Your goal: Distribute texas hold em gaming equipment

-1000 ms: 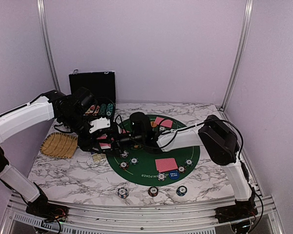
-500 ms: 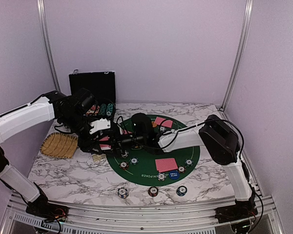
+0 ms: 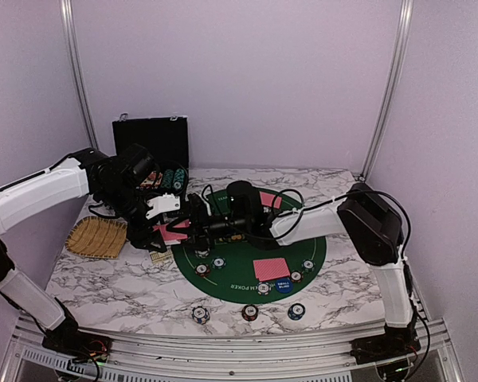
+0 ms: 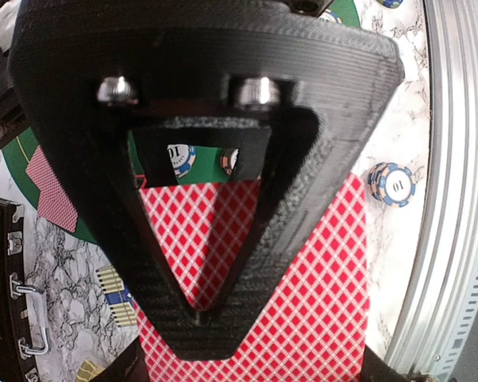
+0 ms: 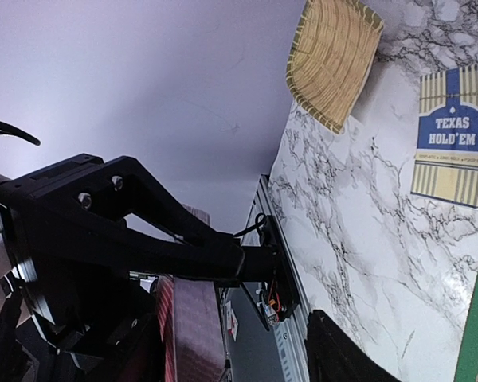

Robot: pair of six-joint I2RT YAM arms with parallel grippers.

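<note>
At far left we see a woven straw tray [image 3: 95, 236] lying on the marble table [image 3: 103, 290]. Just right of it, the left gripper [image 3: 162, 228] hangs well above the table. Its fingers [image 4: 327, 119] pinch a stack of red-backed playing cards [image 4: 303, 302]. In the left wrist view, the diamond-patterned backs fill the space behind the black finger frame. Behind this gripper stands an open black case [image 3: 151, 139] with chips racked inside. A blue and yellow Texas Hold'em box [image 5: 454, 135] lies on the marble just in front of it.

The right gripper [image 3: 194, 228] sits just right of the left one, close beside the held stack. In the right wrist view its fingers [image 5: 342, 354] look spread, one on either side of the stack's edge. The far one blends into dark machinery, so we cannot tell whether either touches the cards.

Further right lies the round green poker mat [image 3: 315, 239]. On it we see several striped poker chips [image 3: 219, 263] and a face-down card pile [image 3: 271, 268] towards the front. The blue small blind disc [image 3: 283, 286] is just in front of that pile. A row of three chips [image 3: 250, 312] sits on bare marble near the front edge, each well apart from the next.
</note>
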